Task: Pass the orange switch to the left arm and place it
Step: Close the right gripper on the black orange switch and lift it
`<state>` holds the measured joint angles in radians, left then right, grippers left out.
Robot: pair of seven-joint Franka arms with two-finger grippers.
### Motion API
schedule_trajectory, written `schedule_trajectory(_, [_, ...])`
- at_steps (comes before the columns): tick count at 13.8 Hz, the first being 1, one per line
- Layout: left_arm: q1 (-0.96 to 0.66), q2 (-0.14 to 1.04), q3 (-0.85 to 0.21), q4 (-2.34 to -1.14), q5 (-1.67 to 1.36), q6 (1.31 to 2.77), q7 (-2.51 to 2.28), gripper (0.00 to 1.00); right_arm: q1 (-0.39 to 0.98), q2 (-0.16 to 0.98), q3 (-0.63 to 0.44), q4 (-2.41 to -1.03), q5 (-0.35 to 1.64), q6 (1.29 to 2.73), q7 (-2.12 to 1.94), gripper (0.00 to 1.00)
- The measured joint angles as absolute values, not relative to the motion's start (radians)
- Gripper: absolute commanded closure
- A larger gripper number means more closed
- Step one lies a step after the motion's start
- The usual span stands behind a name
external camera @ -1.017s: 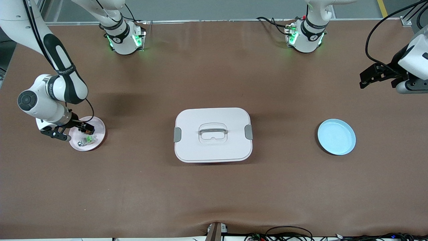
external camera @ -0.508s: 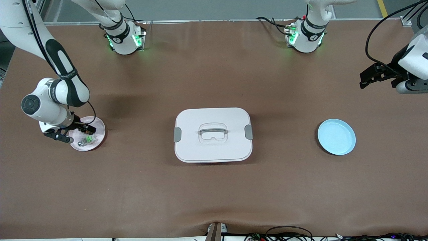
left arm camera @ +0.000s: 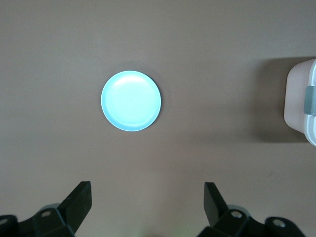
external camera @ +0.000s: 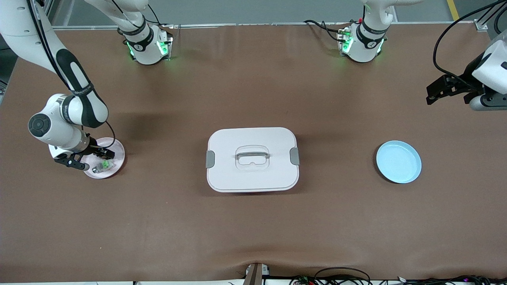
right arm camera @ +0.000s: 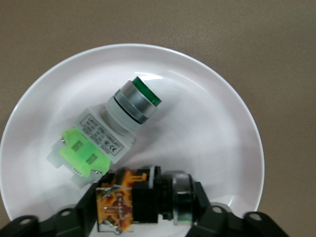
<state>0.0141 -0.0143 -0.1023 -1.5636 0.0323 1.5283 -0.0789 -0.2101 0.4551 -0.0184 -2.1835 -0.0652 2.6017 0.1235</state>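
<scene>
1. Brown matte table surface (external camera: 253, 221) spans the front view, with both white arm bases along its farthest edge.
2. Right gripper (external camera: 88, 155), black and two-fingered, is down inside the pale pink round plate (external camera: 117, 158) at the right arm's end of the table. Its fingers are just starting to close on either side of the orange switch (right arm camera: 129, 201), a small black-bodied block with an orange end and a metal collar.
3. In the right wrist view the orange switch lies on its side on the white-looking floor of the pale pink round plate (right arm camera: 217, 123), between the two black fingers (right arm camera: 207, 207).
4. Just beside it on the same plate lies the green switch (right arm camera: 106, 136), a pale-bodied push button with a green cap, a silver ring and a bright green end block. Whether the two switches touch cannot be told.
5. White rounded-rectangular box (external camera: 252, 159) with grey side latches and a recessed clear lid handle sits at mid-table, well apart from the plate.
6. Light blue round plate (external camera: 398, 162) lies toward the left arm's end of the table, well apart from the box.
7. Left gripper (external camera: 443, 89) waits in the air over the left arm's end of the table, fingers (left arm camera: 79, 202) spread wide and holding nothing; its wrist view looks down on the light blue round plate (left arm camera: 131, 100) and a corner of the box (left arm camera: 301, 101).
</scene>
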Motion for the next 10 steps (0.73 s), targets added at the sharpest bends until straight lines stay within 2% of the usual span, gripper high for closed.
schedule_trajectory(1, [0.014, -0.014, -0.102, -1.564, 0.032, 1.528, -0.079, 0.00, -0.210, 0.455, -0.018, -2.183, -0.065, 2.602, 0.123, 0.66])
schedule_trajectory(7, [0.014, -0.014, -0.102, -1.563, 0.032, 1.528, -0.079, 0.00, -0.208, 0.455, -0.016, -2.183, -0.066, 2.597, 0.090, 0.65])
schedule_trajectory(10, [0.014, -0.014, -0.102, -1.563, 0.032, 1.528, -0.079, 0.00, -0.207, 0.445, -0.014, -2.174, -0.066, 2.522, 0.071, 0.64])
